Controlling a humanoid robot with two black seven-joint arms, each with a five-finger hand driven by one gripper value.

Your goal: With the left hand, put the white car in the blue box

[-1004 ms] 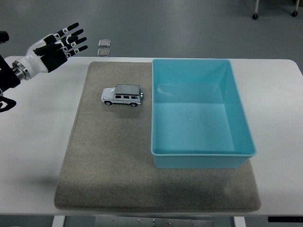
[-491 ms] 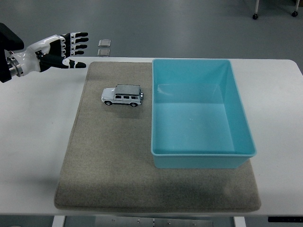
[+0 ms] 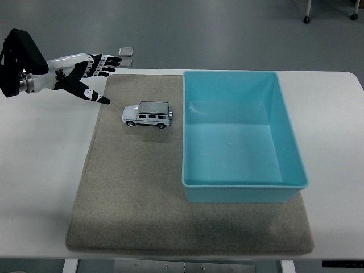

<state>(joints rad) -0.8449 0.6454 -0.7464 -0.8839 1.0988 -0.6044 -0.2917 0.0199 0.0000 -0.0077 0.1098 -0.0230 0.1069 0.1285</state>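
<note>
Approach is the step in hand, judged from the layout; the left robot hand (image 3: 85, 77) hovers over the far left corner of the grey mat (image 3: 131, 199), fingers spread and straight, thumb pointing down and to the right, holding nothing; the white car (image 3: 147, 115) sits on the mat to the right of and nearer than that robot hand, apart from it, untouched; its long axis runs left to right, nose to the left, tail toward the blue box (image 3: 242, 136); the box stands just beside the car on its right, empty inside as far as can be seen; the left robot hand is the only one in view, so it is plainly the nearer; the coming reach probably runs rightward and toward the near edge of the table (image 3: 40, 170); no brand, label or writing can be read on car or box.
</note>
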